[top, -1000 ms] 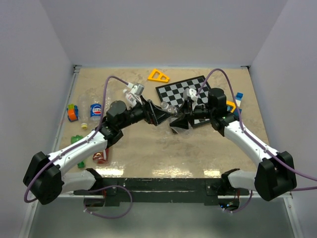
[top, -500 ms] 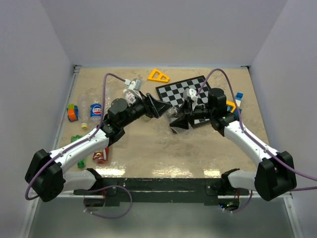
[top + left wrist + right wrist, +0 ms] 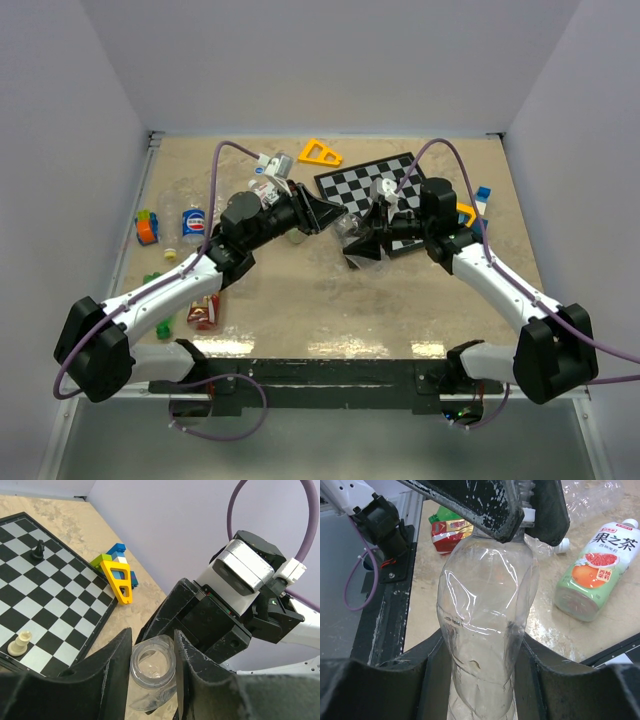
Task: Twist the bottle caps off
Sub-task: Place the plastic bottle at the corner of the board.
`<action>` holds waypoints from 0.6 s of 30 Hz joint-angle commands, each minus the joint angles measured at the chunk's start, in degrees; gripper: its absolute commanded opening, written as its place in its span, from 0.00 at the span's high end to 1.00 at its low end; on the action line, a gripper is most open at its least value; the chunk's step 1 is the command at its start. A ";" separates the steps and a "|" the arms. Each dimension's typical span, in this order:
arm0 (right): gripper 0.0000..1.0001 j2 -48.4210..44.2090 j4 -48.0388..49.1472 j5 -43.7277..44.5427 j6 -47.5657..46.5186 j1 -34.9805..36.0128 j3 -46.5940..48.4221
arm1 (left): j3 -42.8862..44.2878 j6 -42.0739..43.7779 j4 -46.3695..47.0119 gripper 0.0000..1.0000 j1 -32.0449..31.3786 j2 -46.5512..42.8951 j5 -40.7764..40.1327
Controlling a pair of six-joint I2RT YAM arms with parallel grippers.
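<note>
The tabletop (image 3: pixel 330 300) is walled at the left, right and far edges. Its near middle strip lies open, and clutter hugs the left edge. The chessboard (image 3: pixel 385 190) lies right of centre, and the arms meet over its near-left corner. There the right tool (image 3: pixel 480 647) is clamped on the belly of the clear bottle (image 3: pixel 487 595). The left tool (image 3: pixel 152 645) pinches its neck; whether a cap sits there I cannot tell. Near it lies a tea bottle (image 3: pixel 595 565) labelled "果之茶". By the left edge lie a blue-labelled cola bottle (image 3: pixel 193 222) and a red-yellow one (image 3: pixel 449 530), its print unreadable.
</note>
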 commanded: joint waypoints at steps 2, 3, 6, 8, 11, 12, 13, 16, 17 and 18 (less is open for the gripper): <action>1.00 0.11 0.91 -1.77 -0.23 0.04 0.42 | 2.41 0.66 -0.16 0.55 0.22 -0.16 2.90; 1.00 0.11 0.91 -1.77 -0.23 0.12 0.42 | 2.06 0.57 0.10 0.54 0.22 -0.51 3.25; 1.00 0.02 1.35 -1.77 0.29 0.04 0.34 | 0.91 0.48 0.36 0.52 0.22 -1.04 3.70; 1.00 0.11 1.53 -1.77 0.38 0.12 0.34 | 0.73 0.74 0.19 0.52 0.22 -1.21 4.05; 0.99 0.54 1.70 -1.95 0.82 0.13 0.34 | 0.82 1.09 -0.07 0.60 0.22 -1.12 4.66; 0.99 0.63 1.79 -2.04 0.73 0.13 0.42 | 0.82 1.27 0.10 0.67 0.22 -1.21 4.84; 0.99 0.72 1.62 -2.04 0.73 0.13 0.42 | 0.74 1.53 0.10 0.76 0.13 -1.12 4.93; 0.98 0.64 1.61 -1.95 0.64 0.04 0.34 | 0.73 1.62 0.54 1.00 0.22 -1.04 5.45; 0.97 0.63 1.61 -1.95 0.64 0.12 0.34 | 0.82 1.71 0.54 1.00 0.22 -1.21 5.37; 0.97 0.72 1.70 -1.95 0.56 0.13 0.42 | 0.74 2.06 0.45 1.00 0.22 -1.12 5.37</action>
